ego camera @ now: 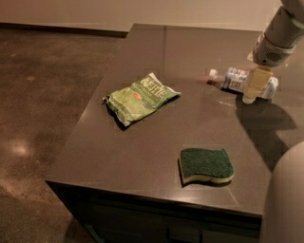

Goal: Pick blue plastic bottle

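While the gripper (pixel 253 90) hangs at the far right of the dark tabletop (pixel 190 52), directly in front of the blue plastic bottle (pixel 232 78), its pale end covers the bottle's middle. It is not clamped on anything, but I cannot tell whether it is open. The bottle lies on its side with its white cap pointing left toward the green chip bag (pixel 141 97). It is well apart from the bag and from the green sponge (pixel 206 165) near the front edge.

Judging by its clear thin wall, the bottle should be light and somewhat yielding. It looks smooth enough to slip and round enough to roll if nudged. The labelled middle of the body, taken across its width, looks a safer hold than the narrow cap end.

The table is a flat, dark brown slab with a faint sheen, and the shadow of the arm (pixel 280 33) falls on it right of the sponge. Beyond it lies a polished brown floor (pixel 47 109), with a pale wall (pixel 95 7) at the back. A blurred pale shape (pixel 287 199) fills the lower right corner; what it is cannot be told.
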Robot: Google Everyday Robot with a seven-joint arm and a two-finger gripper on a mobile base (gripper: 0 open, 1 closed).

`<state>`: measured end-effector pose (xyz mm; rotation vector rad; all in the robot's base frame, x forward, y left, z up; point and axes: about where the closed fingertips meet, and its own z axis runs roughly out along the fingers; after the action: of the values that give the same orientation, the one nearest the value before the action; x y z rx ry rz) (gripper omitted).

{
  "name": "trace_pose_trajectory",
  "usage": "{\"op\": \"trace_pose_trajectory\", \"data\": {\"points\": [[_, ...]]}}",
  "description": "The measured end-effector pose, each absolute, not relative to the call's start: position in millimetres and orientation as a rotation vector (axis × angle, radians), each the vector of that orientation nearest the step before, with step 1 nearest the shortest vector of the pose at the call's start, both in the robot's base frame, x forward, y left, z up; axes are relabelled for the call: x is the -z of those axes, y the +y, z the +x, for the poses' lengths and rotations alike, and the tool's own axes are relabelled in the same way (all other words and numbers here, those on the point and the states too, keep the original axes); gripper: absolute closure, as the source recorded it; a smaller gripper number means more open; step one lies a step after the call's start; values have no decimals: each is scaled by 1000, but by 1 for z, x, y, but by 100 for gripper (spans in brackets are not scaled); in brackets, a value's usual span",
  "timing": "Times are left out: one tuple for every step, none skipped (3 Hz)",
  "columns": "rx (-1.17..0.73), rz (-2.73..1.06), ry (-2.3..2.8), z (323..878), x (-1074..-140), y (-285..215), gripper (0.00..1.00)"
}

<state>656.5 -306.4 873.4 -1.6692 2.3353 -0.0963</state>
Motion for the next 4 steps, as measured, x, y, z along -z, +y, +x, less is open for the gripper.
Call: {"op": "trace_pose_trajectory", "data": {"points": [[91, -1696, 2338, 663, -868, -305, 18], [88, -1719, 2361, 665, -862, -305, 42], [87, -1735, 2370, 666, -863, -305, 64], [90, -1757, 2351, 664, -873, -300, 87]]}}
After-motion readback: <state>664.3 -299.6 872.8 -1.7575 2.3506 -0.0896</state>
